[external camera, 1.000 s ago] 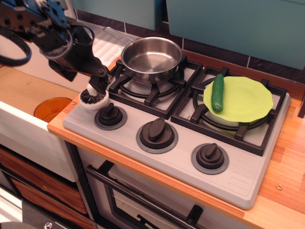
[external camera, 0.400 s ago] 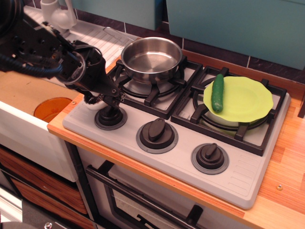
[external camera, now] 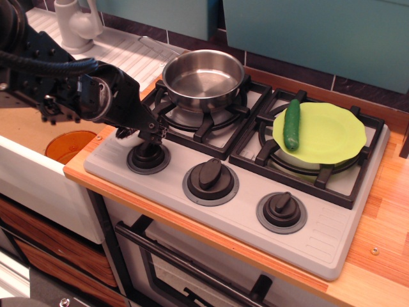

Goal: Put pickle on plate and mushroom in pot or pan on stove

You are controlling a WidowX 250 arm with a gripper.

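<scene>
In the single camera view, your gripper (external camera: 148,132) sits low over the front left corner of the grey stove (external camera: 319,246), right above the leftmost black knob (external camera: 148,157). You cannot tell from here whether its jaws are parted or clamped, and the mushroom is partly hidden, just behind the leftmost knob. The pickle (external camera: 292,124) lies on the left side of the lime-green plate (external camera: 335,134), which rests on the right burner grate (external camera: 332,182). The steel pan (external camera: 203,78) stands on the left burner. An orange bowl (external camera: 67,146) sits in the sink at left.
</scene>
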